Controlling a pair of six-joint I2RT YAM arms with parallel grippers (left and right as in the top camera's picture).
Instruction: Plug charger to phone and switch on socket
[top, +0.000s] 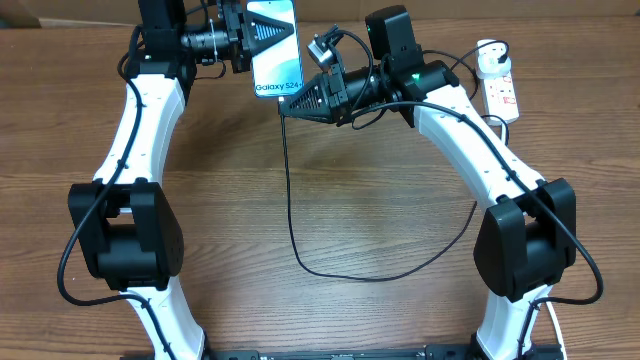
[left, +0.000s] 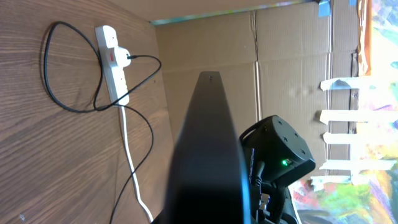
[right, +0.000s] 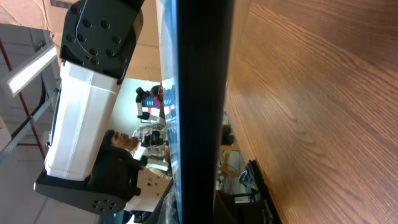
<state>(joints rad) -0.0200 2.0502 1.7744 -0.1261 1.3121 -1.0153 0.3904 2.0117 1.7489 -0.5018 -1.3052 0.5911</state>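
We are gripping the phone (top: 275, 45) above the tabletop (top: 330, 200) in our left jaws so the right jaws, clenched on the cable (top: 288, 180), are reaching its bottom edge.

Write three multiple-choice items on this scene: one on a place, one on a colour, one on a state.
1. Where does the socket lie, seen from overhead?
A. at the far right of the table
B. midway between the arm bases
C. at the near left edge

2. What colour is the charger cable?
A. white
B. black
C. red

3. How is the phone placed?
A. lying alone on the table
B. gripped by the left gripper
C. face down under the socket

Key: 1 A, the white strip sits at the upper right edge. 2 B, a thin black line loops across the table. 3 B, the gripper clamps the phone's side.
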